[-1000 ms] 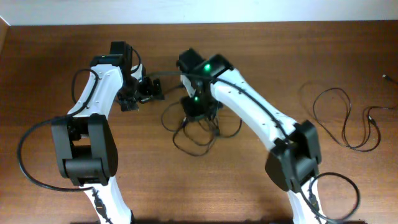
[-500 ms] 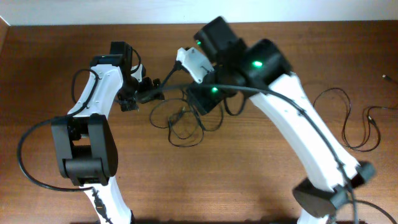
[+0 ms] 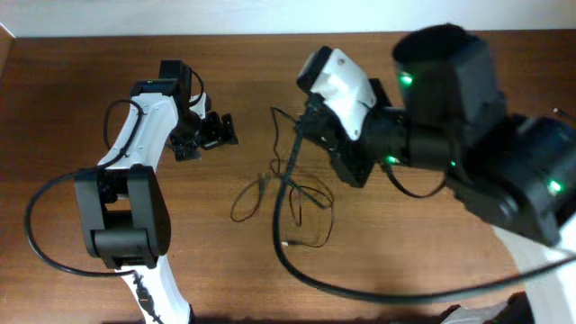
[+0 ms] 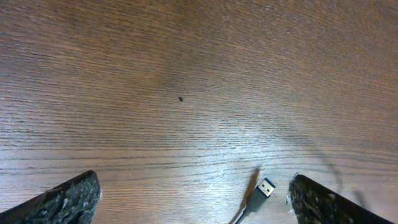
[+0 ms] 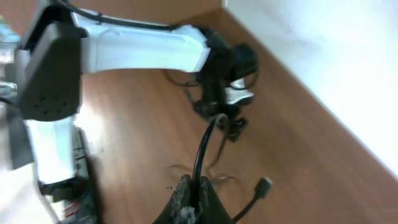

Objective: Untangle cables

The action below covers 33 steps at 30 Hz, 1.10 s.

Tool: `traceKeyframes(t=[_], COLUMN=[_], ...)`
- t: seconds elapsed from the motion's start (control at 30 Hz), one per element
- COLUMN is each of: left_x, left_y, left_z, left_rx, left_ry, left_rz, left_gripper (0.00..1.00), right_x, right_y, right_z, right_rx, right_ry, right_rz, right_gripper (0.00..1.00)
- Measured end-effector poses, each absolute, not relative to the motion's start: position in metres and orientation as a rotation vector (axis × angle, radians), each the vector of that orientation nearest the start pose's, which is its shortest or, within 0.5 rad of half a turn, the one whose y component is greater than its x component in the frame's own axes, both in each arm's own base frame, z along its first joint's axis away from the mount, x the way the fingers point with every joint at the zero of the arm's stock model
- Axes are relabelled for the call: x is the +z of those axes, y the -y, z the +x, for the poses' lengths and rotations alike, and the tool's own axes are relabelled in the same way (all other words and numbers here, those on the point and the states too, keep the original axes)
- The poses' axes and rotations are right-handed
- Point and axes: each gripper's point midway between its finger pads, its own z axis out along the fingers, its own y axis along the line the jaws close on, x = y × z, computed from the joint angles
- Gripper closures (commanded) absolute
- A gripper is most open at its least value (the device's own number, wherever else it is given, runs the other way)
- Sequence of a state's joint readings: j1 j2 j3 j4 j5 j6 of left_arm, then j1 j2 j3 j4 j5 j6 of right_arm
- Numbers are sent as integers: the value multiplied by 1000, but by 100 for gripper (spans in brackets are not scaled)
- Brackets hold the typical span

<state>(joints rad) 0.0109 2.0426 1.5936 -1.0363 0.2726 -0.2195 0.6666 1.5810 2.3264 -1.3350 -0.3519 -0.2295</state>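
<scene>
While the right gripper (image 3: pixel 306 126) holds one black cable (image 3: pixel 292 157) high over the table (image 3: pixel 54 108), clamped on the strand, the tangle (image 3: pixel 297 198) lies in loose loops on the wood, right of the left gripper (image 3: pixel 219 133) and nearer the robot's bases. The left gripper sits low over the table, spread wide and gripping nothing. Its wrist camera shows bare wood between the two fingers (image 4: pixel 68 199), with a single USB plug (image 4: pixel 266 186) lying just inside the right-hand one.

The step in hand looks like the draw-out, with one cable pulled up and away so that it slides free of the loops. From the left gripper's side, the held strand drops from the raised gripper towards the tangle, its long axis judged close to vertical. In the right wrist view it runs straight out from the fingertips before bending. The plug lies on a diagonal, metal end pointing away from the left gripper's wrist and towards its right finger.

The next move probably calls for a slow carry further right of the left gripper. The left gripper could meanwhile close on the plug or pin the loops, so the knot does not ride along. A snag would drag the whole bundle.
</scene>
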Motion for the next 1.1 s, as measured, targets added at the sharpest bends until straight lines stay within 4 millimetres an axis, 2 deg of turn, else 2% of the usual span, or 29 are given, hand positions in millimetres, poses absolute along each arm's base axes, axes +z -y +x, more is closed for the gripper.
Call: traceKeyframes(t=[0.1,0.17,0.5,0.7,0.73,0.77,0.83,0.93,1.07,1.1], left_x=[58,58,58,60,60,60,62,71,91,96], left_y=[42,42,42,42,42,43,53,77,119,132], left_z=[408,408,408,424,425,422,413,406,402,399], left_rx=[-430,-430,-430,-432,-432,-441,-535,-752,-1071,-1151], left_ry=[-3038,-3038,-3037,-2972,-2966,-2977,-3006,-3009,-2958,-2946], left_rz=[-334,-334,-333,-313,-324,-349,-393,-401,-339,-312], left_gripper=[1,1,1,1,3,9,3,3,6,16], right_x=[459,455,469,463,463,463,464,463,461,460], right_y=[-258,-260,-260,-258,-258,-258,-258,-258,-257,-257], right_z=[251,254,268,265,265,265,265,265,264,264], right_rx=[548,539,488,488,487,487,488,489,487,487], right_ry=[-1873,-1882,-1827,-1855,-1855,-1854,-1850,-1853,-1862,-1866], right_rz=[-1102,-1106,-1054,-1065,-1065,-1065,-1064,-1066,-1073,-1074], right_gripper=[96,96,96,96,96,96,96,96,96,96])
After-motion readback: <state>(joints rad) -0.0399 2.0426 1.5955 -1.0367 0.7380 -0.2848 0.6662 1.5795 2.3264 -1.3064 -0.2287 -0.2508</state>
